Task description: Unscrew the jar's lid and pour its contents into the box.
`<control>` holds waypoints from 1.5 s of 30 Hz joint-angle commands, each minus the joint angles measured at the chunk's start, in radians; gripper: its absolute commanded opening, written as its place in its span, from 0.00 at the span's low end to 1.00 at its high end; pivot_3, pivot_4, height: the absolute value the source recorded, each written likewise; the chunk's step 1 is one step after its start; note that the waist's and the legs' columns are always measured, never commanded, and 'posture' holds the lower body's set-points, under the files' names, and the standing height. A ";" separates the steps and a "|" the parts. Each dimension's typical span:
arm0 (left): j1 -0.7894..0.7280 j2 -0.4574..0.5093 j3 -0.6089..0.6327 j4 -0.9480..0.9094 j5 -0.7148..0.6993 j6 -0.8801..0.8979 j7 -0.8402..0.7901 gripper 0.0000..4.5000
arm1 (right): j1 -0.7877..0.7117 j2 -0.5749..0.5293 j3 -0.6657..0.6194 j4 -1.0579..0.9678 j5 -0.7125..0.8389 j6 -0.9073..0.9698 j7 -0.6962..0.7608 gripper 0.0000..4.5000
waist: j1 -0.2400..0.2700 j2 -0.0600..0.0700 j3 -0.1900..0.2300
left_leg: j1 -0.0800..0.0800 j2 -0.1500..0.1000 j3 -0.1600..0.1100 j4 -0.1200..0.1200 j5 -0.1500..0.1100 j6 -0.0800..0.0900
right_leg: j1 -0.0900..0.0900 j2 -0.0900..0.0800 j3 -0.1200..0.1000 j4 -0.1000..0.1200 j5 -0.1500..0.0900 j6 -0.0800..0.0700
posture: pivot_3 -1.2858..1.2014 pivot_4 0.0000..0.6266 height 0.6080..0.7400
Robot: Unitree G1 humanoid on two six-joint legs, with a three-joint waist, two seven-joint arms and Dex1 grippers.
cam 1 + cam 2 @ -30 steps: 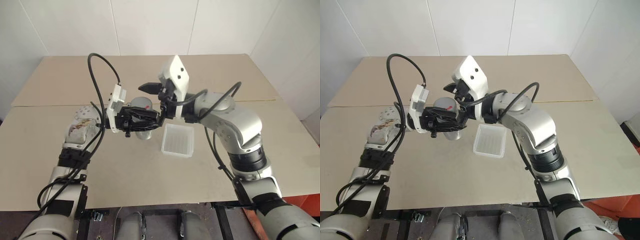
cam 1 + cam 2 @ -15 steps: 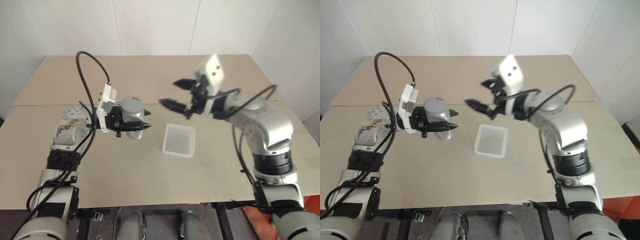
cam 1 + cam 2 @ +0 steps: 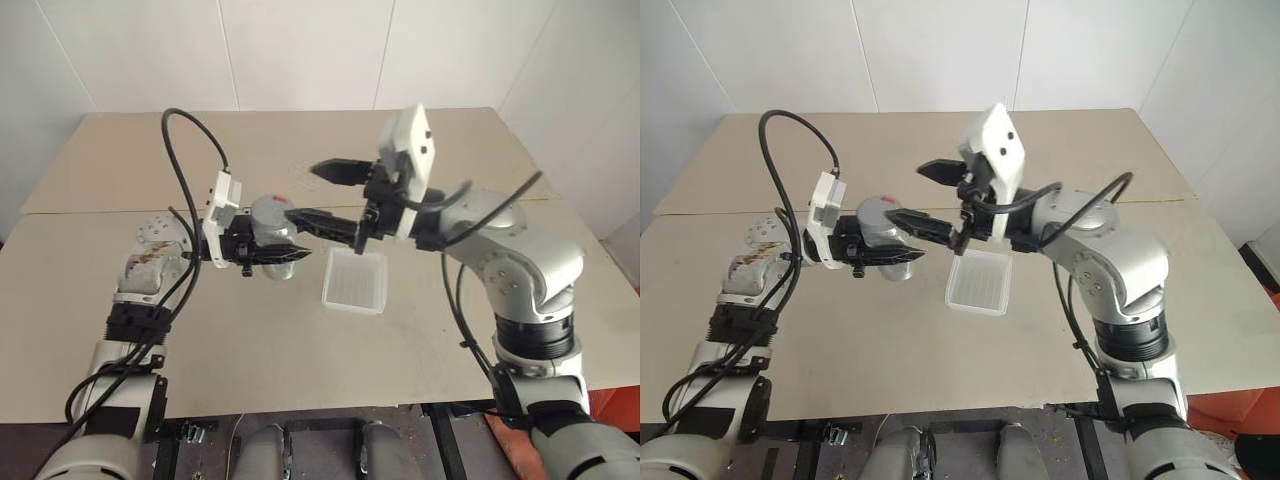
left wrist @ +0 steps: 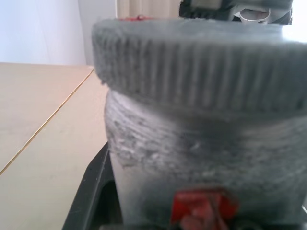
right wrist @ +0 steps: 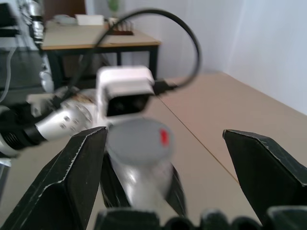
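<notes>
Left eye view first: the jar [image 3: 270, 236] is held upright off the table [image 3: 120, 160] by the left tool [image 3: 268, 250], whose black fingers are clamped on the jar's body below the lid [image 3: 270, 211]. The grey lid is seen screwed on, with a small red mark on top. The right tool [image 3: 318, 192] is spread wide at lid height, one finger behind the jar and one reaching just past the lid's near edge; whether that finger touches the lid can't really be told from up here. The box [image 3: 356, 281] is set flat on the table just beside the jar, under the right wrist.

Right eye view: same layout, the box [image 3: 978, 281] sitting between the two arms, apart from the jar.

Left wrist view: the lid [image 4: 201, 62] with its ribbed rim is seen right up close, sitting on the frosted jar [image 4: 201, 158], and a bit of the red label shows low on it.

Right wrist view: the right tool's two fingers [image 5: 67, 177] are seen well apart, with the lid [image 5: 139, 140] between them and nothing gripped. Contents can't be made out through the jar wall.
</notes>
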 commanded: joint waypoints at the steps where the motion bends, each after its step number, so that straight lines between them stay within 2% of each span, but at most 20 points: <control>1: -0.038 -0.007 0.003 -0.005 -0.008 -0.015 -0.002 0.44 | -0.041 0.024 0.040 -0.001 -0.036 -0.011 -0.030 0.99 | 0.000 0.000 0.000 | 0.000 0.000 0.000 0.000 0.000 0.000 | 0.000 0.000 0.000 0.000 0.000 0.000 | 0.52 0.24 1.00; 10: -0.042 -0.004 0.006 0.003 -0.009 -0.018 -0.012 0.44 | -0.085 0.070 0.081 0.098 -0.115 -0.027 -0.063 0.99 | 0.000 0.000 0.000 | 0.000 0.000 0.000 0.000 0.000 0.000 | 0.000 0.000 0.000 0.000 0.000 0.000 | 0.52 0.24 1.00; 23: -0.032 0.020 0.015 -0.009 -0.015 -0.011 -0.014 0.44 | -0.032 -0.019 0.025 0.055 -0.094 -0.011 -0.028 0.99 | 0.000 0.000 0.000 | 0.000 0.000 0.000 0.000 0.000 0.000 | 0.000 0.000 0.000 0.000 0.000 0.000 | 0.52 0.24 1.00; 34: -0.033 0.029 0.016 -0.012 -0.017 -0.010 -0.012 0.44 | -0.021 -0.049 -0.002 0.054 -0.085 -0.020 -0.019 0.99 | 0.000 0.000 0.000 | 0.000 0.000 0.000 0.000 0.000 0.000 | 0.000 0.000 0.000 0.000 0.000 0.000 | 0.52 0.24 1.00; 45: -0.030 0.021 0.013 -0.015 -0.016 -0.009 -0.003 0.44 | -0.050 0.027 0.026 -0.017 -0.018 0.001 -0.026 0.99 | 0.000 0.000 0.000 | 0.000 0.000 0.000 0.000 0.000 0.000 | 0.000 0.000 0.000 0.000 0.000 0.000 | 0.52 0.24 1.00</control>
